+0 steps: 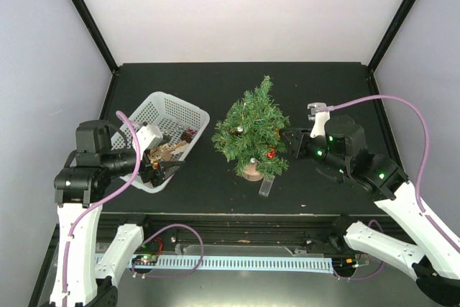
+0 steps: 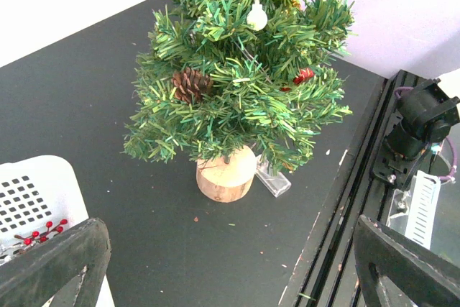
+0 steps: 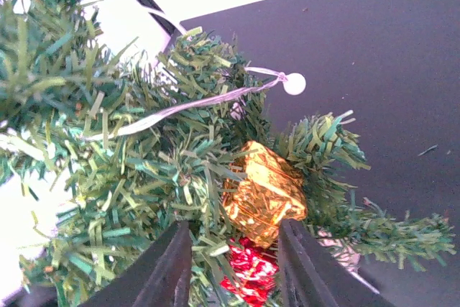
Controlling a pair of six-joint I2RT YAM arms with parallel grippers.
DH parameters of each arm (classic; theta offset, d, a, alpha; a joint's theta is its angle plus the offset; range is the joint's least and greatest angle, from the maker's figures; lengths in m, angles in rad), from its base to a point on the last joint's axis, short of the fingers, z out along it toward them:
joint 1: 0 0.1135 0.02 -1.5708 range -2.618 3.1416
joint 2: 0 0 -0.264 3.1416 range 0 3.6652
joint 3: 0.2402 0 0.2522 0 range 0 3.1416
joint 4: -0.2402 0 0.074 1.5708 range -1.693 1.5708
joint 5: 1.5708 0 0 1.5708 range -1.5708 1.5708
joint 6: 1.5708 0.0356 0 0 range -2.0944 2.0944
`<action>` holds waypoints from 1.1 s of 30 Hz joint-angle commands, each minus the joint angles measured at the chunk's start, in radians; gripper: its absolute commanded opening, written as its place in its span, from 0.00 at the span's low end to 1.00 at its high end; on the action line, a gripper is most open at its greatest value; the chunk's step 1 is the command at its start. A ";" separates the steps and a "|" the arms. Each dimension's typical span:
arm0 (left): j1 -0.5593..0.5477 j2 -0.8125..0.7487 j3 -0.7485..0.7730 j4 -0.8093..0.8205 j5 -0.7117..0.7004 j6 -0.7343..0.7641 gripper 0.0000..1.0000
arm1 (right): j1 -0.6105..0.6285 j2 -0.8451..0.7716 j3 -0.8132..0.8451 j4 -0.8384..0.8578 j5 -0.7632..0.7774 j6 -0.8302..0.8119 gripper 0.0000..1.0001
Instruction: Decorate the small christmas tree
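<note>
While the left hand (image 1: 164,170) is hovering over the near corner of the white basket (image 1: 181,104), its fingers are standing wide apart with nothing between them, and a sprig of red berries (image 2: 39,234) is lying inside the basket just beyond. The right hand (image 3: 233,234) is reaching in from the right side among the branches of the small christmas tree (image 1: 253,129). Its fingers (image 3: 169,267) are showing a gap; a red foil ornament (image 3: 250,272) is lying low between them and a gold foil gift box (image 3: 264,192) is sitting just past their tips, but whether they are clamping either one I cannot tell. The tree is standing upright on its round wooden base (image 2: 226,173) near the middle of the dark desk (image 1: 323,84), just right of the basket and apart from it. A clear plastic piece (image 2: 274,181) is lying on the desk right beside the base. Up in the branches a pine cone (image 2: 191,83) is nestling on the side facing the left hand, and a white bulb (image 2: 256,16) is hanging higher, nearer the top
</note>
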 commanded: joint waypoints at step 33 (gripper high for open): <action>0.006 -0.071 -0.062 0.029 -0.122 0.009 0.95 | -0.028 0.063 -0.068 0.073 0.000 -0.028 0.22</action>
